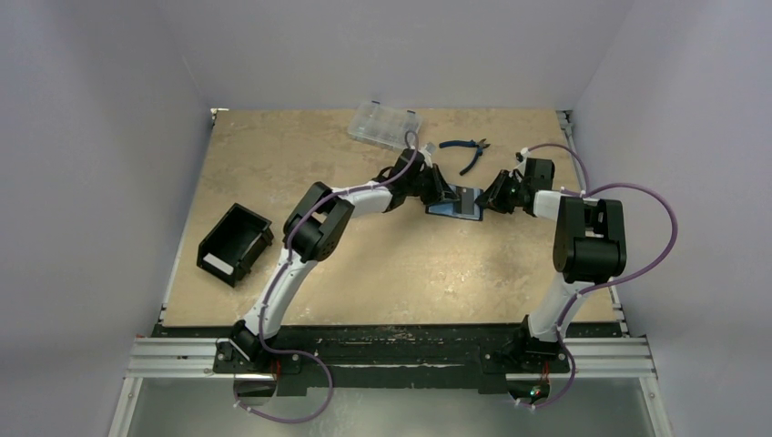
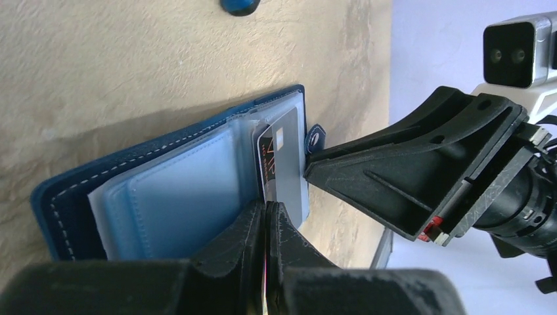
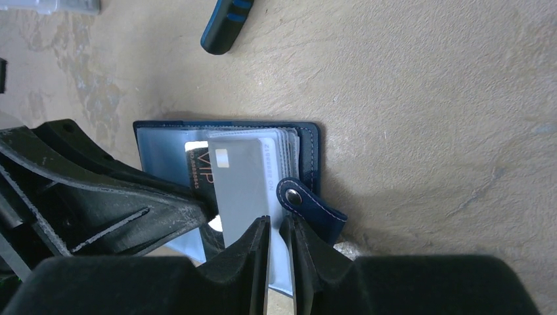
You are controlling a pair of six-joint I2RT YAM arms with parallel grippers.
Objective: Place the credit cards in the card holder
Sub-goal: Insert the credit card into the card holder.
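The card holder (image 1: 455, 202) lies open on the table (image 1: 364, 282), between the left claw (image 1: 440, 194) and the right claw (image 1: 492, 198). A credit card (image 3: 243, 184) lies on its sleeves. Pliers (image 1: 469, 150) lie behind it, a compartment case (image 1: 384, 126) behind-left, and a box (image 1: 235, 243) far left, nearer.

Navy card holder (image 2: 171, 190) lies open; grey credit card (image 3: 240, 187) over black VIP card (image 3: 199, 169).

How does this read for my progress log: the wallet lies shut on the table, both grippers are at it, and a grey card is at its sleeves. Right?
No: the wallet is open, not shut; the left wrist view shows its sleeves spread. It lies on the table, the left gripper and right gripper are at it, and a grey card is at its sleeves.
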